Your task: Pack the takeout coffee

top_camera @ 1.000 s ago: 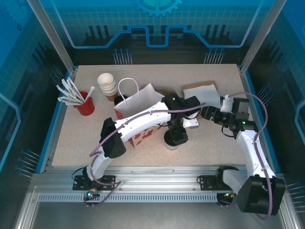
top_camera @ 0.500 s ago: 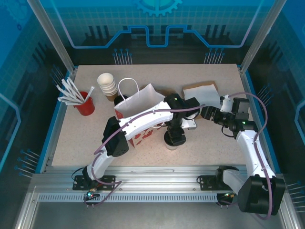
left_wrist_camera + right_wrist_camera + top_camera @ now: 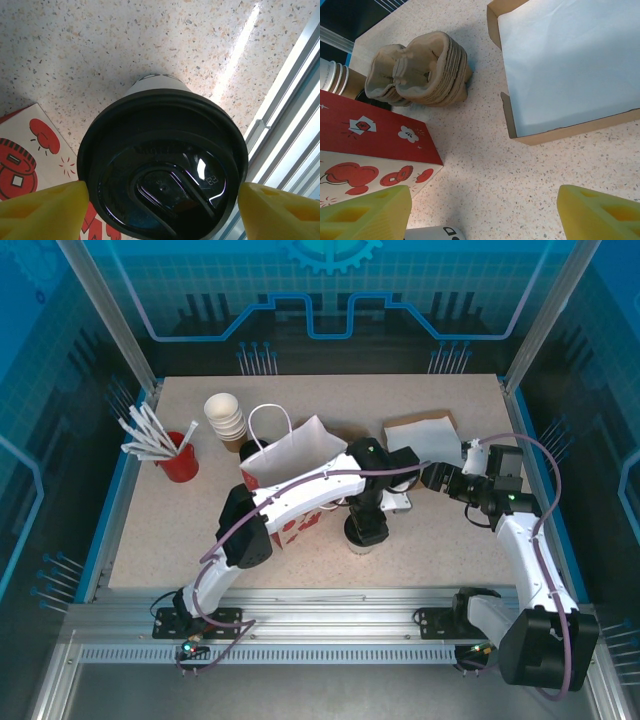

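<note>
The takeout coffee (image 3: 162,180), a pale paper cup with a round black lid, stands on the speckled table near the front edge, beside the red-and-white paper bag (image 3: 290,465). My left gripper (image 3: 362,528) reaches straight down over it. In the left wrist view the gripper (image 3: 163,189) has its yellow fingers (image 3: 45,210) open above opposite sides of the lid's rim. The bag's printed side (image 3: 25,155) is just left of the cup. My right gripper (image 3: 485,210) hovers open over bare table to the right, holding nothing, with the bag's corner (image 3: 365,135) to its left.
A stack of brown carrier trays (image 3: 420,70) sits behind the bag. An open cardboard box lined with white paper (image 3: 420,435) lies at the back right. Lidless white cups (image 3: 225,418) and a red cup of stirrers (image 3: 178,458) stand at the back left. The table's metal front rail (image 3: 280,100) runs close by the cup.
My left wrist has shifted a little to the left above the cup. The cup, the bag and the right arm have stayed in place.
</note>
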